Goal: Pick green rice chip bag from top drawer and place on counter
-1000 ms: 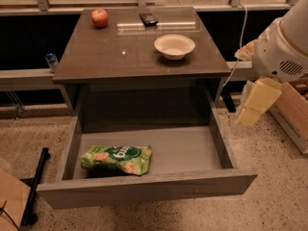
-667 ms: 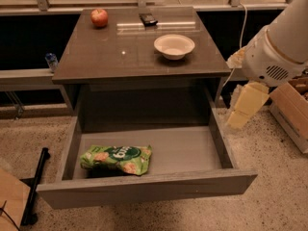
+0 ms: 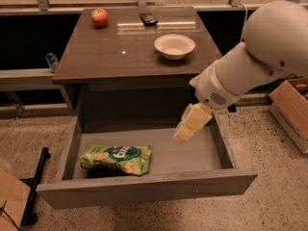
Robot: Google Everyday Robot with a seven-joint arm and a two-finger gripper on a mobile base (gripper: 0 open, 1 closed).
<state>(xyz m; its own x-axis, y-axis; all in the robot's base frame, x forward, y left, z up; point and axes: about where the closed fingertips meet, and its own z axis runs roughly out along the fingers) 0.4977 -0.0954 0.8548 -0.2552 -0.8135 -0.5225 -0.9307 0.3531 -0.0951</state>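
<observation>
The green rice chip bag (image 3: 117, 158) lies flat in the front left of the open top drawer (image 3: 144, 188). The drawer is pulled far out from the grey cabinet. My gripper (image 3: 184, 133) hangs from the white arm over the drawer's right half, to the right of the bag and apart from it. It holds nothing. The counter (image 3: 101, 52) is the glossy grey-brown top above the drawer.
On the counter stand a red apple (image 3: 99, 17) at the back left, a dark small object (image 3: 148, 19) at the back middle and a white bowl (image 3: 174, 45) at the right. A cardboard box (image 3: 291, 109) sits on the floor at right. A black bar (image 3: 35, 182) lies left of the drawer.
My arm has swung left from outside the drawer's right side, and the gripper now hangs over the drawer's right half. The bag has not moved.
</observation>
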